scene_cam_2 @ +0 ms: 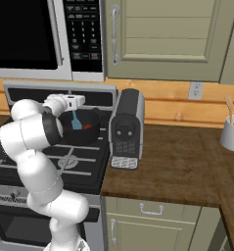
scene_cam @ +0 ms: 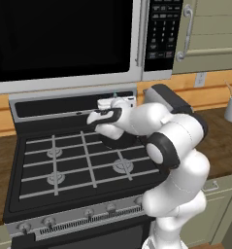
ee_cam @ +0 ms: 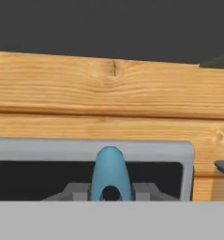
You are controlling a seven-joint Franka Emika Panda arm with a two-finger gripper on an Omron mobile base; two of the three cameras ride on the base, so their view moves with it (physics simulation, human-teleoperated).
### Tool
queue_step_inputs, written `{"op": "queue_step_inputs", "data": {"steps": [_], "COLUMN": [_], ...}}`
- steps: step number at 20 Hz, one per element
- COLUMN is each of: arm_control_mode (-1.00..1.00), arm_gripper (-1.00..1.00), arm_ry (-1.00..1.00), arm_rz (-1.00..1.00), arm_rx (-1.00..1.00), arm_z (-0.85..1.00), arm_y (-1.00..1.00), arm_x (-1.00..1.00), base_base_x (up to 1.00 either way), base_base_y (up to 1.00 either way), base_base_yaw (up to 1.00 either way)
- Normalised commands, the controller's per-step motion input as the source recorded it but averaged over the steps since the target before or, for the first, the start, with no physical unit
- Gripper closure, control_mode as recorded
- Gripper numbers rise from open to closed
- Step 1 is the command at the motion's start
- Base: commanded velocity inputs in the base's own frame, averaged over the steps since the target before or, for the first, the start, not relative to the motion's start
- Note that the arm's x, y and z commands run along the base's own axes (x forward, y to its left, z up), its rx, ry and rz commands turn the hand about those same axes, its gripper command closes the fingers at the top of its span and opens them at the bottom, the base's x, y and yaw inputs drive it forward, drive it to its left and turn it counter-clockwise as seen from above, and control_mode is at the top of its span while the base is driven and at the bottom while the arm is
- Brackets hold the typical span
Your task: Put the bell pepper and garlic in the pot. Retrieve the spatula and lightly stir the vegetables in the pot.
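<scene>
The black pot [scene_cam_2: 92, 117] stands on the stove's back right burner; in the left base view my arm covers most of the pot [scene_cam: 120, 142]. Over it my gripper [scene_cam_2: 78, 108] points toward the back wall, shut on the top of the light-blue spatula [scene_cam_2: 77, 121], whose blade hangs down inside the pot. The red bell pepper [scene_cam_2: 88, 126] lies in the pot beside the blade. In the hand view, the spatula's rounded handle end [ee_cam: 109, 174] with its hole stands between the tips of my gripper [ee_cam: 109, 193]. The garlic is hidden.
A grey boxy appliance [scene_cam_2: 126, 128] stands on the counter right beside the pot. A white cup of utensils [scene_cam_2: 232, 133] sits far right. The microwave [scene_cam: 64, 39] hangs low over the stove [scene_cam: 54, 165]. The wooden backsplash [ee_cam: 108, 103] lies straight ahead.
</scene>
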Motion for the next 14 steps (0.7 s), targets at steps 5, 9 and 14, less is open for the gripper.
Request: {"op": "queue_step_inputs", "data": {"steps": [5,9,14], "arm_control_mode": [-1.0,-1.0,-1.0], "arm_gripper": [1.0,1.0,1.0], "arm_ry": [0.01,-0.1,-0.33], "arm_rz": [-0.06,-0.04,-0.04], "arm_rx": [-0.05,-0.17,-0.24], "arm_z": [-0.49,-0.37,-0.25], "arm_y": [-0.06,-0.02,-0.01], "arm_x": [0.11,0.3,0.03], "base_base_x": [0.0,0.0,0.0], "base_base_y": [0.0,0.0,0.0], "base_base_yaw": [0.0,0.0,0.0]}}
